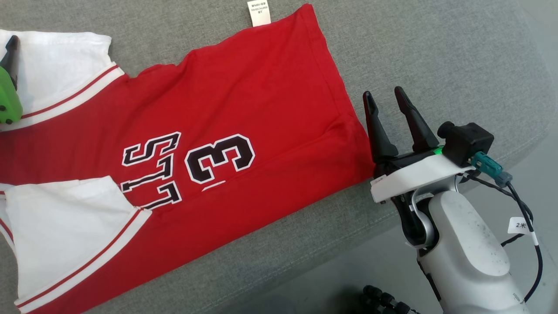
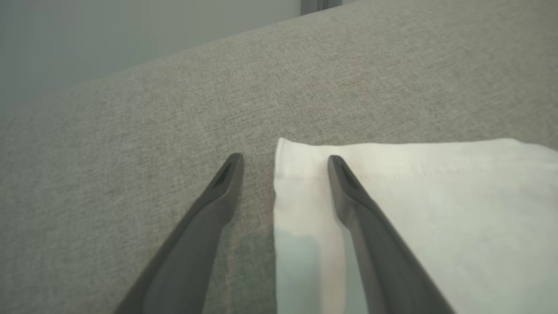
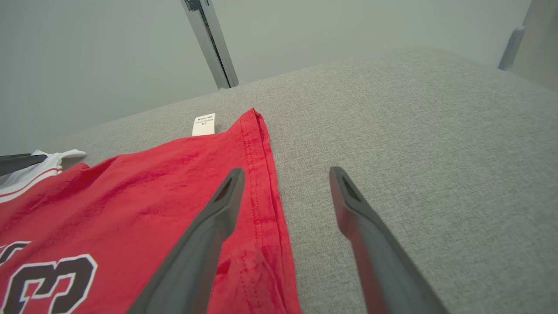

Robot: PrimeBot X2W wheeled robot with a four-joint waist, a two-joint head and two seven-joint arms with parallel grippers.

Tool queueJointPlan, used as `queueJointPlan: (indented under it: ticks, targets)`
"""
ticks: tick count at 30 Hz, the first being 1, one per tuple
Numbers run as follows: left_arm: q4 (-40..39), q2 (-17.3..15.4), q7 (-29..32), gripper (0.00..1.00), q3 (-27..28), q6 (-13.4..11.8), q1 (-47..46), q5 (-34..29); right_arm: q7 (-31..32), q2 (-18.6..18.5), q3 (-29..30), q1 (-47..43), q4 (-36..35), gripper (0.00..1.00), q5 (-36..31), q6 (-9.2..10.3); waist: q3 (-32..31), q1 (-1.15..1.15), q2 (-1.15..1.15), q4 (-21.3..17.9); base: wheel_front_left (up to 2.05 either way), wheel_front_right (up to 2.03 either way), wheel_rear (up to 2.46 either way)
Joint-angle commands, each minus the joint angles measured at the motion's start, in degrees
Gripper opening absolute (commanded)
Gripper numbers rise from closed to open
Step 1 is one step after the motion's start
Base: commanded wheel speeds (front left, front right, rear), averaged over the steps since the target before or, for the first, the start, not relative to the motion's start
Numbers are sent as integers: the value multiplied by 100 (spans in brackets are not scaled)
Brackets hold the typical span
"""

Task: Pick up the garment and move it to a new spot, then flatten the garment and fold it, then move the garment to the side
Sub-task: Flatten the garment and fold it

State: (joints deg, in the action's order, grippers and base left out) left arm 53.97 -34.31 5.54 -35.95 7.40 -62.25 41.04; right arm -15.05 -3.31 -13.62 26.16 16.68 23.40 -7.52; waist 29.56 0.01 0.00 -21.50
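On the grey cushion before you, your right gripper stands open and empty just beside the hem of the red garment, which spreads leftward to its far white sleeve, whose edge your left gripper straddles, open and empty too.

Head view: garment runs off left & bottom edges, neck end out of frame; the lower white sleeve covers part of the black lettering; care label is cut by the top edge, print too small to read. Most of the left gripper lies beyond the left edge, w/ one dark fingertip & some green housing in frame. Left wrist view: the other sleeve is blurred nearest the lens, running off right & bottom.
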Motion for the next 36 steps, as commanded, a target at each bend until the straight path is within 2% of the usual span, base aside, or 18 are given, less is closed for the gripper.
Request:
queueJointPlan:
  ticks: [1, 8, 9, 10, 12, 13, 20, 26, 36]
  targets:
    - [41, 2, 52, 100, -50, 6, -92, 58, -19, 5, -12, -18, 24, 100, -43, 6, -10, -1, 0, -6, 0, 0, 0]
    - [212, 50, 261, 100, -275, 6, -288, 202, -19, 15, -62, -23, 71, 100, -32, 6, -29, -1, 0, -15, 0, 0, 0]
    - [216, 58, 270, 94, -302, 6, -303, 237, -19, 15, -63, -21, 84, 100, -25, 6, -30, -1, 0, -11, 0, 0, 0]
    - [218, 56, 272, 67, -336, 6, -322, 263, -19, 14, -67, -17, 97, 100, -19, 6, -30, -1, 0, -8, 0, 0, 0]
    - [221, 57, 273, 3, -409, 6, -346, 315, -19, 15, -73, 2, 115, 100, -9, 6, -27, -1, 0, 1, 0, 0, 0]
    - [192, 70, 310, 0, -467, 6, -343, 338, -19, 17, -77, 19, 128, 100, -7, 6, -24, -1, 0, 7, 0, 0, 0]
    - [73, 52, 117, 0, -719, 6, -472, 439, -19, -23, -221, 383, 296, 100, 12, 6, -39, -1, 0, 127, 0, 0, 0]
    - [-20, 90, 32, 0, -913, 6, -501, 527, -19, -148, -480, 1068, 944, 100, 216, 5, -102, -1, 0, 272, 0, 0, 0]
    - [-104, 162, -85, 0, -1238, 6, -602, 765, 483, -239, -1340, 2848, 2928, 100, 853, 7, -104, -1, 0, 502, 0, 0, 0]
